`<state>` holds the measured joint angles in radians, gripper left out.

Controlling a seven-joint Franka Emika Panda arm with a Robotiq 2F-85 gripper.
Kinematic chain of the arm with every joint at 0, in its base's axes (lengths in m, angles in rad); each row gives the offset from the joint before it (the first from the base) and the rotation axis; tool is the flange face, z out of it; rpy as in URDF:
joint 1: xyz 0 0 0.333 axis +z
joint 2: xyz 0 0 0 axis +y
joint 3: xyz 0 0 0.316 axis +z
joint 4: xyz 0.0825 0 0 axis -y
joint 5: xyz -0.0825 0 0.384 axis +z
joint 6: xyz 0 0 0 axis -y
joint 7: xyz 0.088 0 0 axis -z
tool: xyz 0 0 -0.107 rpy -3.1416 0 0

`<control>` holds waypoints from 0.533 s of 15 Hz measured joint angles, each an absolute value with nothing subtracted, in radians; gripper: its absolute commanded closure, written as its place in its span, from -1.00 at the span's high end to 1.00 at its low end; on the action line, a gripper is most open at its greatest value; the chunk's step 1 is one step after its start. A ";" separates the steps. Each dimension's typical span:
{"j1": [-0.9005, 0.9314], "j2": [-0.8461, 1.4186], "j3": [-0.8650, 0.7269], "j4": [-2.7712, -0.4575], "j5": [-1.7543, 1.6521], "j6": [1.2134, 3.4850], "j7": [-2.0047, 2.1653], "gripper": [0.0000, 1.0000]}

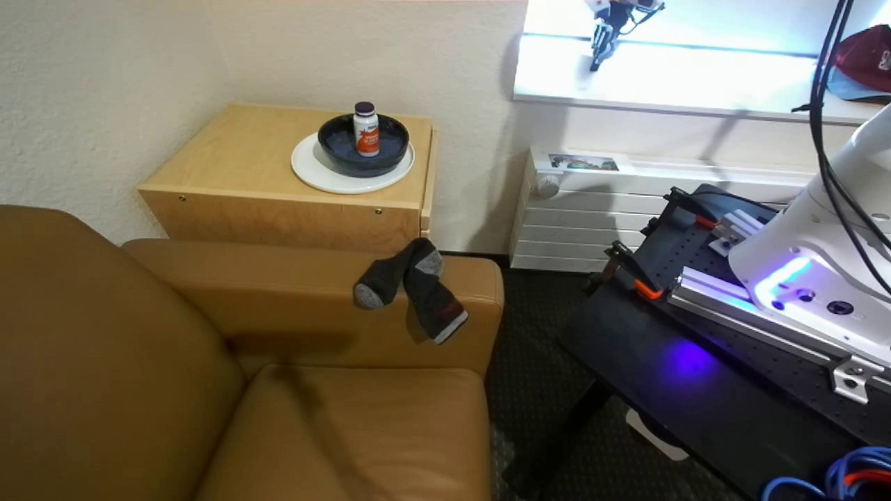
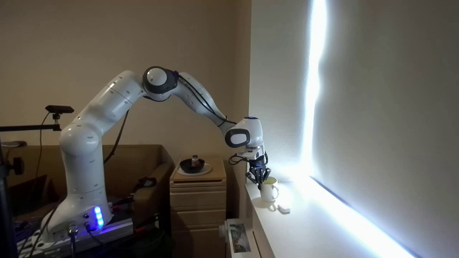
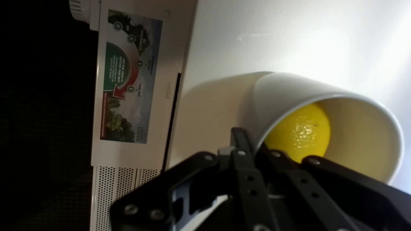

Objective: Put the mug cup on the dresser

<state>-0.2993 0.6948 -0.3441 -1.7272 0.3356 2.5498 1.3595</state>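
The white mug cup (image 2: 268, 193) is upright at the near edge of the white counter (image 2: 304, 229). A yellow lemon-like fruit (image 3: 303, 131) lies inside it in the wrist view, where the mug's outer wall (image 3: 289, 88) also shows. My gripper (image 3: 252, 142) has one finger outside and one inside the mug, with the wall pinched between them. The gripper also shows in both exterior views (image 1: 596, 64) (image 2: 263, 184). I cannot make out the mug in the bright exterior view. The light wooden dresser (image 1: 230, 156) stands apart, beyond the sofa arm; its drawer front (image 2: 199, 199) shows too.
On the dresser top, a white plate (image 1: 313, 170) holds a dark bowl (image 1: 390, 163) with a white-and-orange bottle (image 1: 366, 132). A brown sofa (image 1: 299, 278) with dark socks (image 1: 418, 278) adjoins it. A radiator (image 1: 585, 209) sits below the counter. A small white object (image 2: 284, 209) lies near the mug.
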 measured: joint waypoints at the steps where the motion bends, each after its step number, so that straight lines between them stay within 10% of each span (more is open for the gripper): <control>1: -0.300 0.695 -0.344 -1.727 0.336 2.550 1.360 -0.97; 8: -0.315 0.608 -0.312 -1.774 0.333 2.528 1.117 -0.97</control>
<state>-0.3154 0.6078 -0.3115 -1.7738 0.3331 2.5281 1.1167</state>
